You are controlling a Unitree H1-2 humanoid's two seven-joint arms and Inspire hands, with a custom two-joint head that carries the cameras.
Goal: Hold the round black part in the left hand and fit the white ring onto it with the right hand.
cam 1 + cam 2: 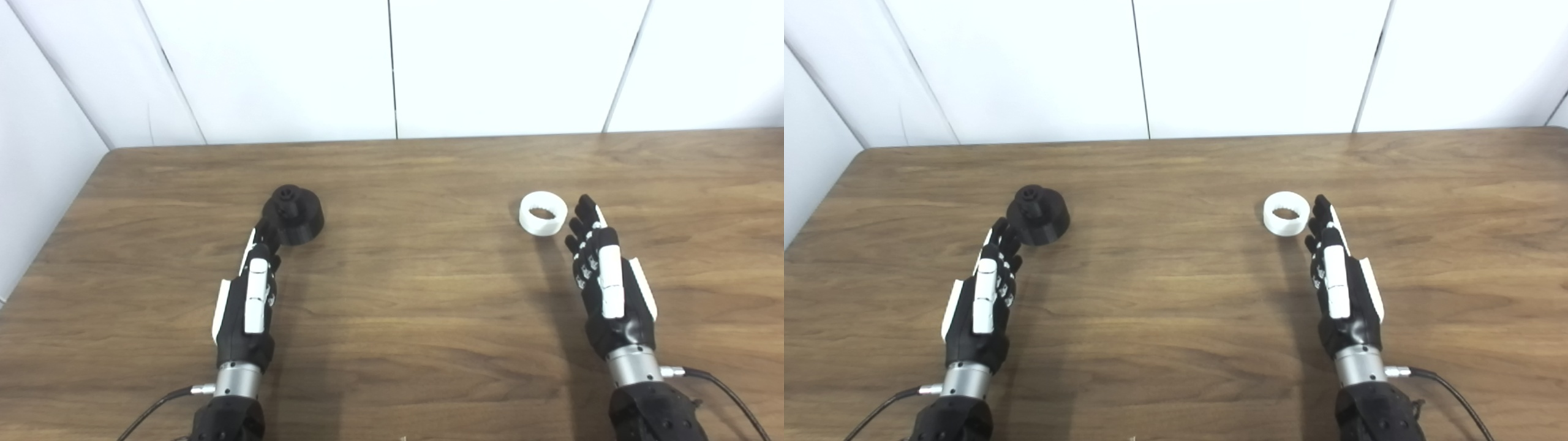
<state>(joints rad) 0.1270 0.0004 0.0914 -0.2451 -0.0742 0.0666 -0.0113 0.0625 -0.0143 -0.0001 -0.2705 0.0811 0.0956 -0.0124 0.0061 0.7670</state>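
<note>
I see my left hand (248, 306) and right hand (606, 288) in black casing with white finger plates, silver wrist cuffs, and thin black cables trailing from each cuff.

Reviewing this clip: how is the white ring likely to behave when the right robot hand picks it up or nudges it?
The white ring looks like a rigid, hollow plastic part, so probably light and stiff. It lies flat on the table, hole up, so a nudge would likely slide it rather than roll it. Its smooth outer wall may slip between the fingers of the open right robot hand.
</note>
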